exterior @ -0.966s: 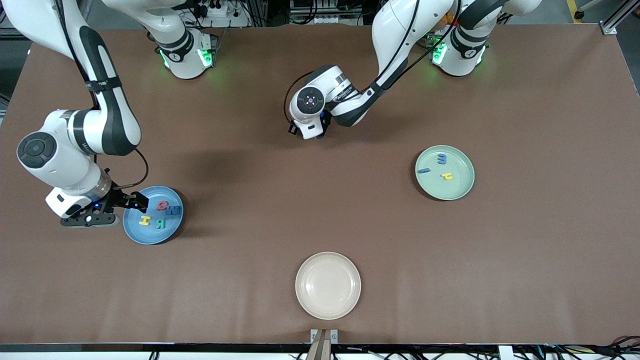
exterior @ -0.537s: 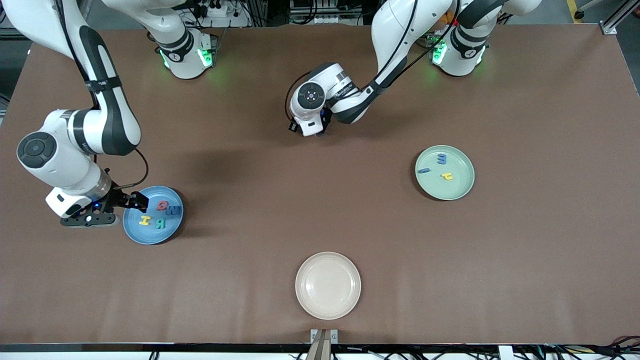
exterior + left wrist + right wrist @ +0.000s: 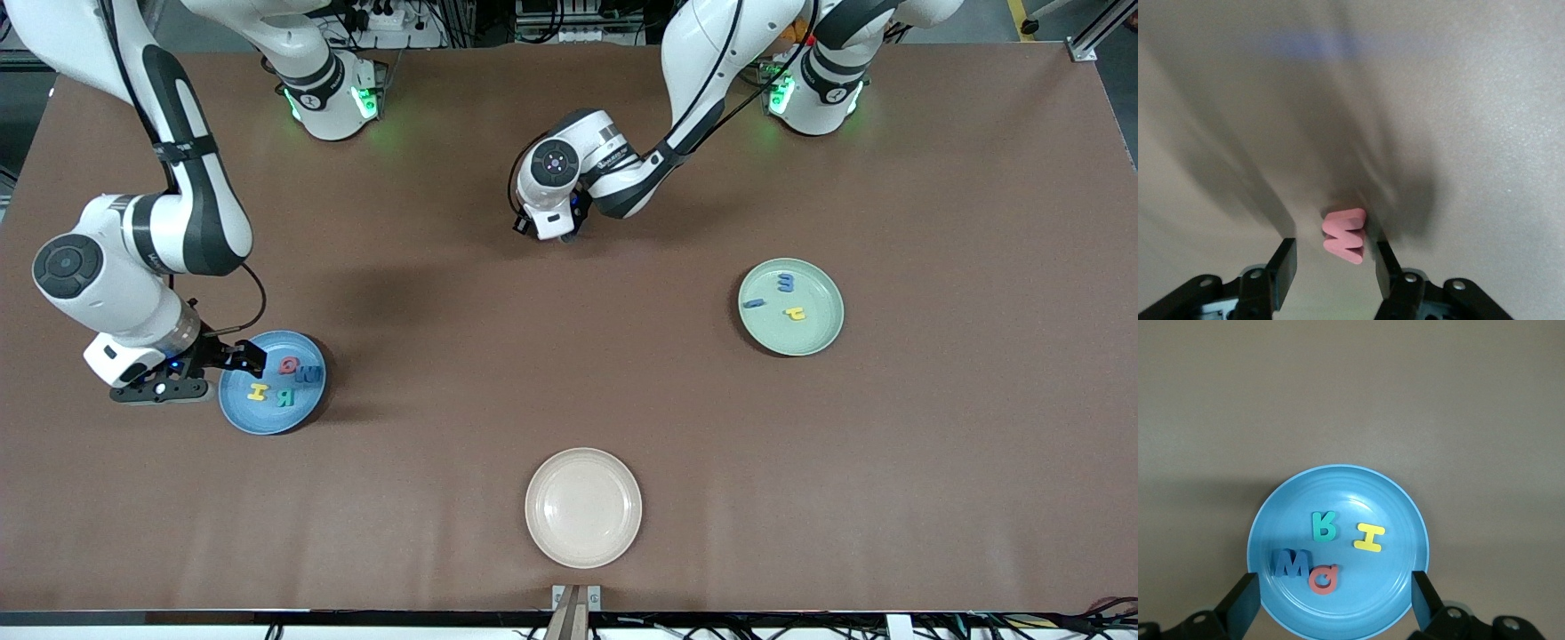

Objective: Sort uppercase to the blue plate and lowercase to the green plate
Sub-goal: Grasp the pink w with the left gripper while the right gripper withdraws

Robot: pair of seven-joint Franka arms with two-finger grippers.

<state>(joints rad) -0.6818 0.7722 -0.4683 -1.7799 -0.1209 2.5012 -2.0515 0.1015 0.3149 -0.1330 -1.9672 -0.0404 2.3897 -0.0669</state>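
1. The left gripper (image 3: 1333,243) hangs over bare table (image 3: 569,356), midway along it and toward the robots' edge. In the front view the wrist hides it.
2. The left wrist view shows the red w (image 3: 1344,235) lying flat within this gripper's span. Whether the gripper clamps the letter or only brackets it cannot be told.
3. The right gripper (image 3: 1333,603) is over the rim of the blue plate (image 3: 267,420) on the side toward the right arm's end of the table. It is released, its jaws spread wider than the plate's near rim, and it holds nothing.
4. The blue plate sits toward the right arm's end of the table, about halfway between the robots' edge and the camera's edge.
5. Four capitals lie flat in it: red Q (image 3: 289,364), blue W (image 3: 308,375), yellow H (image 3: 257,392) and teal R (image 3: 284,397). Q and W touch each other.
6. The green plate (image 3: 813,340) sits toward the left arm's end.
7. In it lie the dark blue i (image 3: 753,303), blue m (image 3: 786,283) and yellow r-like letter (image 3: 796,313), all apart from each other.
8. A cream plate (image 3: 582,556) stands near the middle of the camera's edge.
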